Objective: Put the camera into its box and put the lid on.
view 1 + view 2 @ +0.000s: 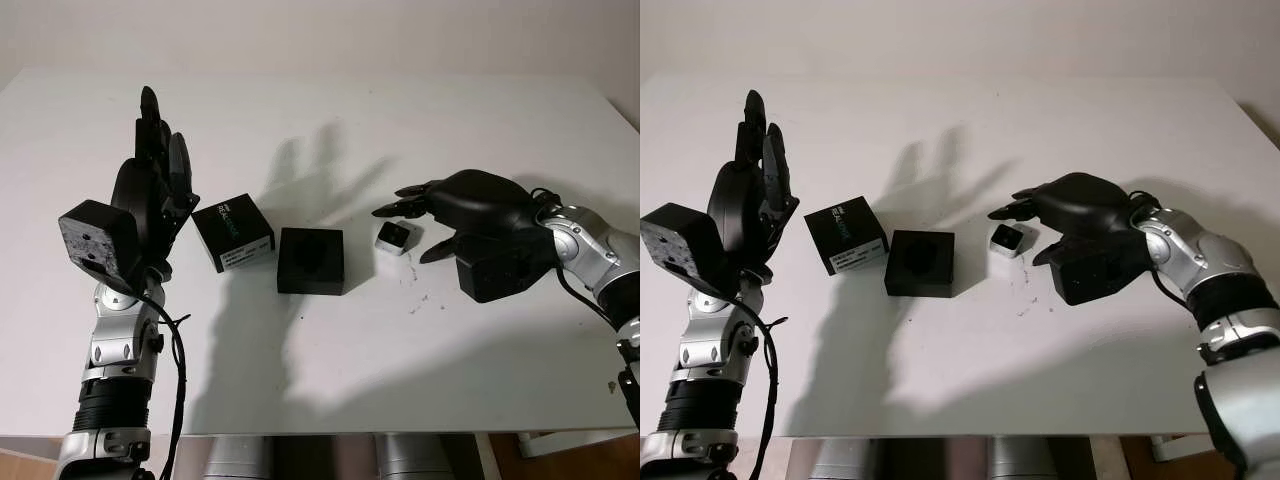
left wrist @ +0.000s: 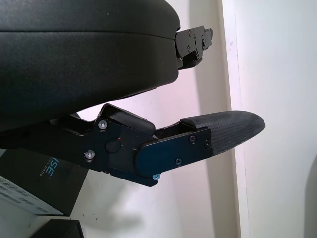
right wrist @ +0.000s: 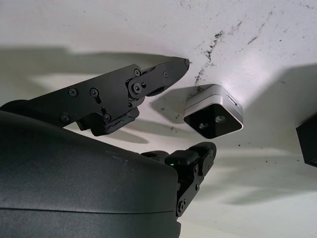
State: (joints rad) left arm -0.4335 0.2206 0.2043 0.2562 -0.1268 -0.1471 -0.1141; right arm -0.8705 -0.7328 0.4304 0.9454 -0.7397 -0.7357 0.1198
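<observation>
The camera [image 1: 396, 237], a small silver block with a dark lens face, is seen lying on the white desk [image 1: 330, 360], about at the middle between the side edges and just beside the open black box [image 1: 311, 261]. The lid [image 1: 233, 232], black with a white label, is placed on the other side of the box, close to it. Nothing has been put in the box yet, so the first step is judged to be in hand: the grasp of the camera.

The right hand [image 1: 412, 226] is held low around the camera, with fingers on both sides of it, but no contact is seen; it is open and nothing is held. For the next move the fingers must be closed on the camera's sides, and the camera lifted to the box.

The left hand [image 1: 160, 160] is raised over the desk's left part, open.

The inside of the box is too dark to be made out.
</observation>
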